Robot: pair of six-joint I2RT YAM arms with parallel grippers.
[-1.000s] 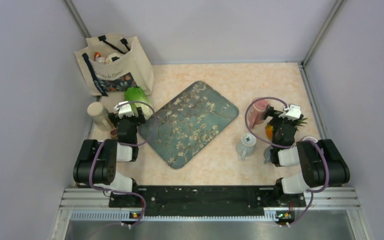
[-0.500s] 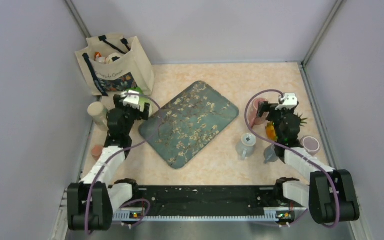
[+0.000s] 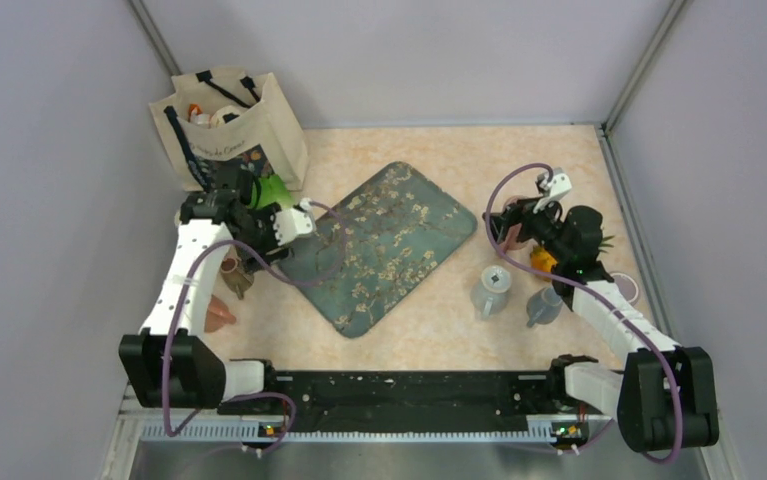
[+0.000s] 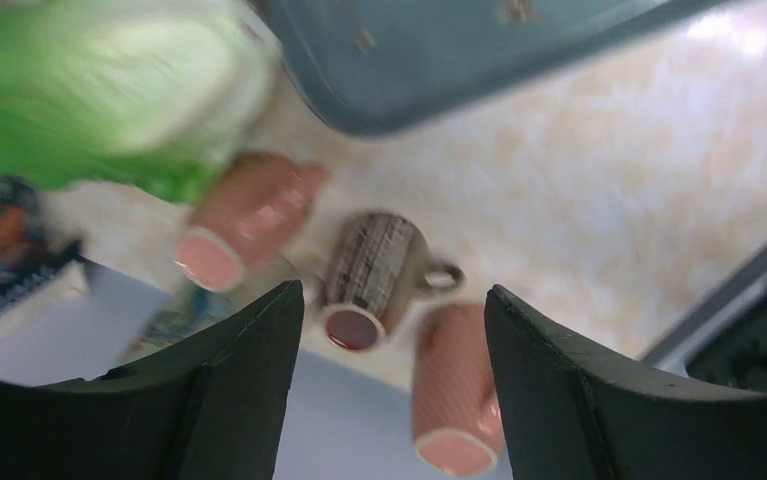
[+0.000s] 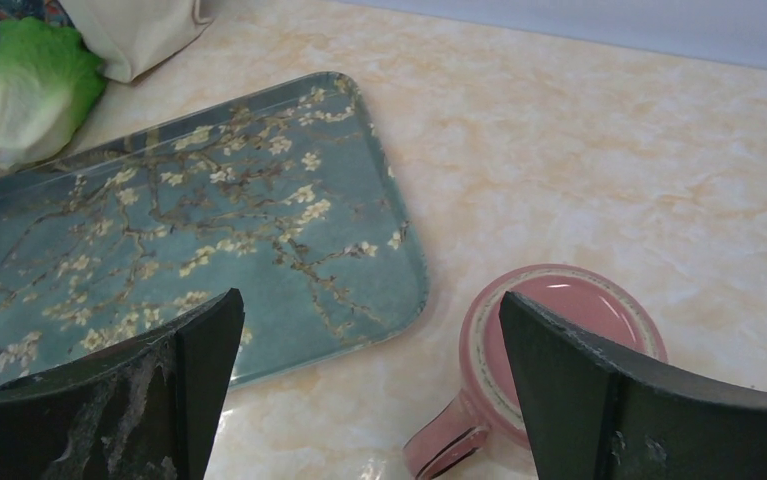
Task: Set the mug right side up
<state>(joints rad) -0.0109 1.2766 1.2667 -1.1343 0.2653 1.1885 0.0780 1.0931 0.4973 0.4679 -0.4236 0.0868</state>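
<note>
Two cups (image 4: pixel 454 400), brown mug (image 4: pixel 369 275) under spread left gripper (image 4: pixel 391 290), pink mug (image 5: pixel 559 340), tray (image 5: pixel 189 250) by spread right gripper (image 5: pixel 369 298)

The far right of the desk (image 3: pixel 549 160) lies bare, as does the near strip in front of the tray (image 3: pixel 399 240), which fills the middle. On the left, tote bag (image 3: pixel 249 120), lettuce (image 5: pixel 29 90), brown mug (image 4: pixel 369 270) and pink cups (image 4: pixel 249 215) crowd against the wall; on the right, pink mug (image 5: pixel 559 330) and grey mug (image 3: pixel 492 290) stand near each other

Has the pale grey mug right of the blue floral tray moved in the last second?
No. The pale grey mug sits just as far off the blue floral tray's near right edge as before.
</note>
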